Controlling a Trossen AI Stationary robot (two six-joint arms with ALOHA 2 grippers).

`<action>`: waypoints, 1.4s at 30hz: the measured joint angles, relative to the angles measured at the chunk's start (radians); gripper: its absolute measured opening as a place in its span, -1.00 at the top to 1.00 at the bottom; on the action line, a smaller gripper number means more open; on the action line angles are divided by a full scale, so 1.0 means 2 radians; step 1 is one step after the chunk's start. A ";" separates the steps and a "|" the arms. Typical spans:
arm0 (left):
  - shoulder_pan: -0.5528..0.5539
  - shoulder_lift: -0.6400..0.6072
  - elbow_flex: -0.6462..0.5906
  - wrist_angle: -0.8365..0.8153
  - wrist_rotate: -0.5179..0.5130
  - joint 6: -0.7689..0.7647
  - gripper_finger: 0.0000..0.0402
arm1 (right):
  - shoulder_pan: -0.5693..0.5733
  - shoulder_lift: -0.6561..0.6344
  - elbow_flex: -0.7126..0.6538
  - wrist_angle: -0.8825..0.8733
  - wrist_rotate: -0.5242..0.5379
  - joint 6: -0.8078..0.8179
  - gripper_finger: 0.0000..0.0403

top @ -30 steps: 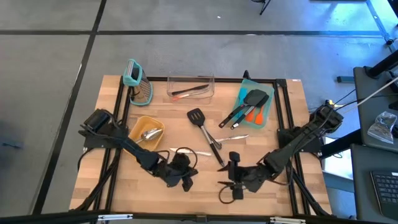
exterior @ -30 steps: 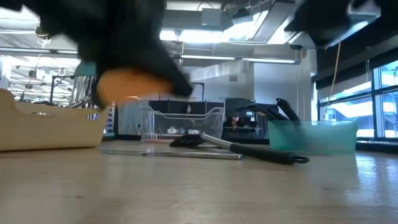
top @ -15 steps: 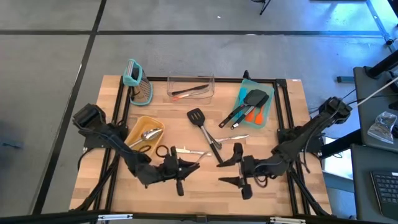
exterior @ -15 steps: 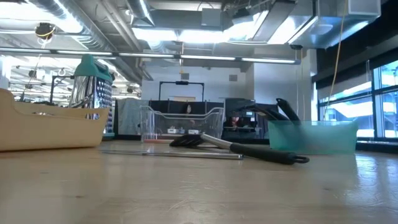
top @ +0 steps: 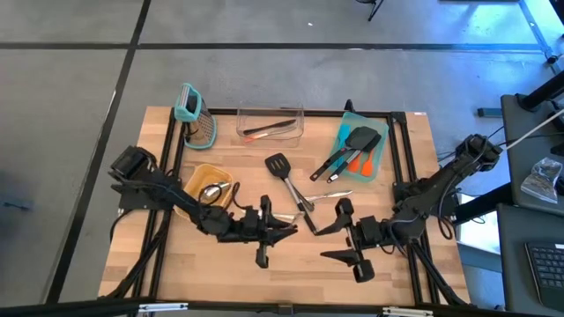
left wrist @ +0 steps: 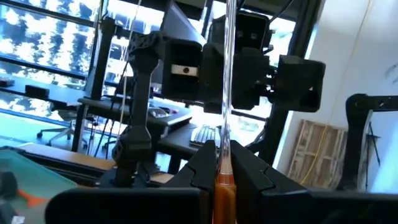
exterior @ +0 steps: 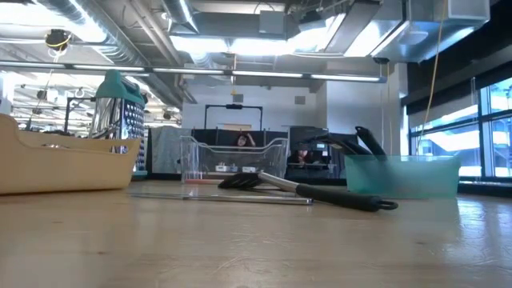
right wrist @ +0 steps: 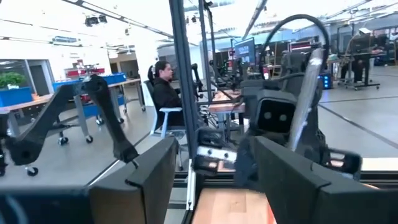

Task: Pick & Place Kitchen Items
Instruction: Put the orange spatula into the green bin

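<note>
Teal tray [top: 345, 134] holds spatulas [top: 354, 150]; tan bin [top: 196, 180] holds a scoop [top: 211, 190].

Overhead, table-level, 2 wrist cameras.

Both arms reach in high over the table's near middle, wrists turned toward each other. The left gripper [top: 284, 231] points right, its fingers [left wrist: 205, 165] pinched together. The right gripper [top: 333, 241] points left, facing it from nearby, its fingers [top: 328, 228] spread apart with nothing between them.
</note>
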 joint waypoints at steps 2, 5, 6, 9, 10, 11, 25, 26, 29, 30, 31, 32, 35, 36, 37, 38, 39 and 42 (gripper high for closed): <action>0.000 0.011 0.009 0.000 0.001 0.001 0.90 | 0.000 0.000 0.000 -0.001 0.000 0.000 -0.08; -0.001 0.028 0.031 -0.002 0.026 0.014 0.90 | -0.001 0.000 0.000 0.002 0.004 -0.002 -0.08; -0.001 0.033 0.040 -0.001 0.035 0.015 0.90 | -0.002 0.000 0.000 0.003 0.004 -0.002 -0.08; -0.002 0.052 0.069 -0.001 0.055 0.025 0.90 | -0.004 0.002 0.000 -0.001 0.004 0.002 -0.08; -0.004 0.060 0.076 -0.004 0.053 0.031 0.90 | -0.004 0.003 0.000 -0.002 0.004 0.003 -0.08; -0.005 0.066 0.084 -0.007 0.051 0.033 0.90 | -0.004 0.003 0.000 -0.004 0.005 0.003 -0.08; -0.005 0.085 0.115 -0.015 0.027 0.031 0.90 | -0.007 0.009 0.000 0.002 0.000 0.000 -0.08; -0.004 0.087 0.115 -0.015 0.027 0.027 0.90 | -0.008 0.009 0.000 0.003 -0.004 0.000 -0.08; 0.000 0.088 0.115 -0.024 0.032 0.016 0.90 | -0.011 0.012 0.000 0.018 -0.013 0.000 -0.08; 0.003 0.088 0.115 -0.028 0.033 0.011 0.90 | -0.011 0.014 0.000 0.020 -0.013 0.000 -0.08; 0.004 0.088 0.115 -0.031 0.032 0.010 0.90 | -0.011 0.017 0.000 0.024 -0.013 0.000 -0.08; 0.005 0.088 0.115 -0.033 0.029 0.011 0.90 | -0.011 0.021 0.000 0.029 -0.013 0.000 -0.08; 0.005 0.088 0.115 -0.031 0.026 0.015 0.90 | -0.012 0.033 0.000 0.048 -0.012 0.000 -0.08; 0.004 0.088 0.115 -0.030 0.026 0.016 0.90 | -0.012 0.036 0.000 0.050 -0.012 0.000 -0.07; 0.003 0.088 0.115 -0.028 0.025 0.019 0.90 | -0.013 0.038 0.000 0.050 -0.013 0.000 -0.06; 0.002 0.088 0.115 -0.027 0.025 0.021 0.90 | -0.013 0.038 0.000 0.051 -0.013 0.000 -0.05; 0.001 0.088 0.115 -0.026 0.023 0.023 0.90 | -0.013 0.038 0.000 0.052 -0.013 0.000 -0.02; 0.001 0.088 0.115 -0.027 0.020 0.024 0.90 | -0.014 0.038 0.000 0.052 -0.013 -0.002 0.09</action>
